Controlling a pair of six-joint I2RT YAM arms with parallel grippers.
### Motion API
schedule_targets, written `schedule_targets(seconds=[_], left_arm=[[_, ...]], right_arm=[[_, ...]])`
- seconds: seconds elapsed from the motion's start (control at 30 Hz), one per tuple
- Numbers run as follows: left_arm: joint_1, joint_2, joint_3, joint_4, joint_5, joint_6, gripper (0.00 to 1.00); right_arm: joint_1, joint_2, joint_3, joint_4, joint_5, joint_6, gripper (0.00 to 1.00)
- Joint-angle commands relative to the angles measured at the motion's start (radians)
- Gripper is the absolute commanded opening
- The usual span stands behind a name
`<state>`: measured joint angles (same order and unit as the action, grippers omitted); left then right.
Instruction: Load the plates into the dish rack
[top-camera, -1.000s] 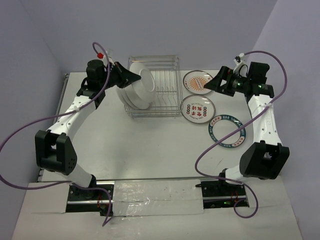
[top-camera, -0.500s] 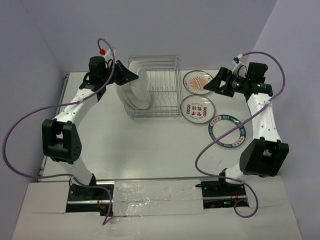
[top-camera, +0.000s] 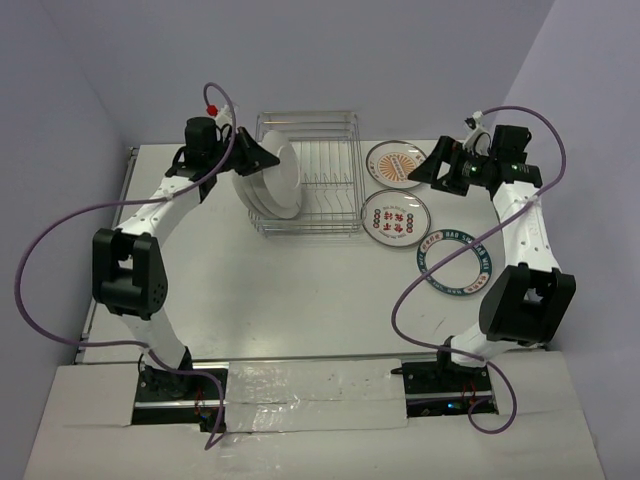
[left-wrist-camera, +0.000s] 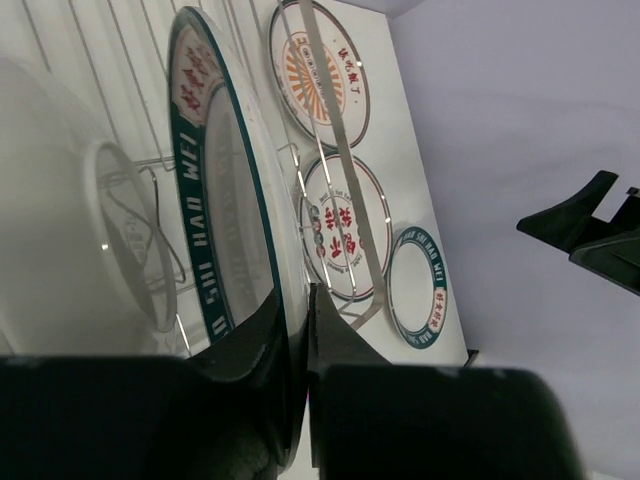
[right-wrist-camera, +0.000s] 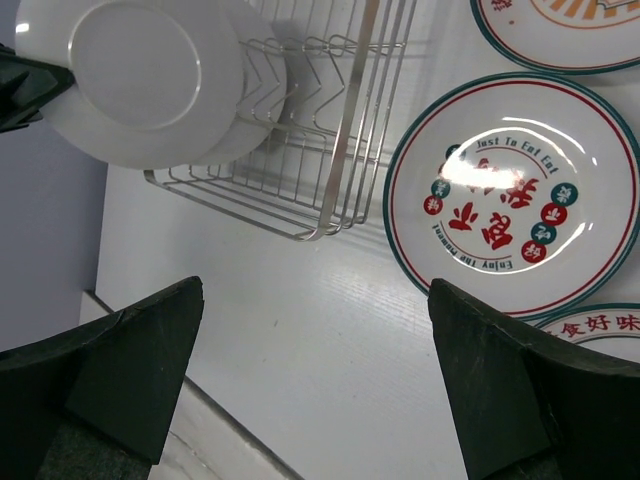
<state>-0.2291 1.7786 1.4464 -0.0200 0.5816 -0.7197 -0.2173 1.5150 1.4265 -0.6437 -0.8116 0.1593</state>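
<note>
The silver wire dish rack (top-camera: 325, 180) stands at the back middle of the table. My left gripper (top-camera: 262, 157) is shut on the rim of a white plate (top-camera: 283, 175), holding it upright at the rack's left end, against other upright white plates (top-camera: 252, 196). In the left wrist view my gripper (left-wrist-camera: 300, 300) pinches the teal-lettered rim of this plate (left-wrist-camera: 215, 190). My right gripper (top-camera: 425, 172) is open and empty above three plates lying flat: an orange-centred one (top-camera: 397, 164), a red-lettered one (top-camera: 396, 217) and a teal-ringed one (top-camera: 455, 262). In the right wrist view the gripper (right-wrist-camera: 315, 400) hovers beside the red-lettered plate (right-wrist-camera: 515, 195).
The rack's right part (right-wrist-camera: 340, 140) shows bare prongs. Purple cables loop off both arms. Grey walls close in at the back and both sides. The table's left edge (top-camera: 132, 160) runs close to the left arm.
My left arm has swung in and lowered the plate deeper into the rack's left end. My right gripper has sunk a little.
</note>
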Motion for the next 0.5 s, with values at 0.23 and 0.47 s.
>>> schedule_targets(seconds=[0.23,0.47], left_arm=[[-0.004,0.007,0.091,-0.056,-0.058,0.069,0.55],[-0.004,-0.021,0.213,-0.17,-0.196,0.167,0.93]], right_arm=[[-0.017,0.141,0.14,0.042,0.211,0.048,1.0],[-0.017,0.342,0.288,0.036,0.44,0.155,1.0]])
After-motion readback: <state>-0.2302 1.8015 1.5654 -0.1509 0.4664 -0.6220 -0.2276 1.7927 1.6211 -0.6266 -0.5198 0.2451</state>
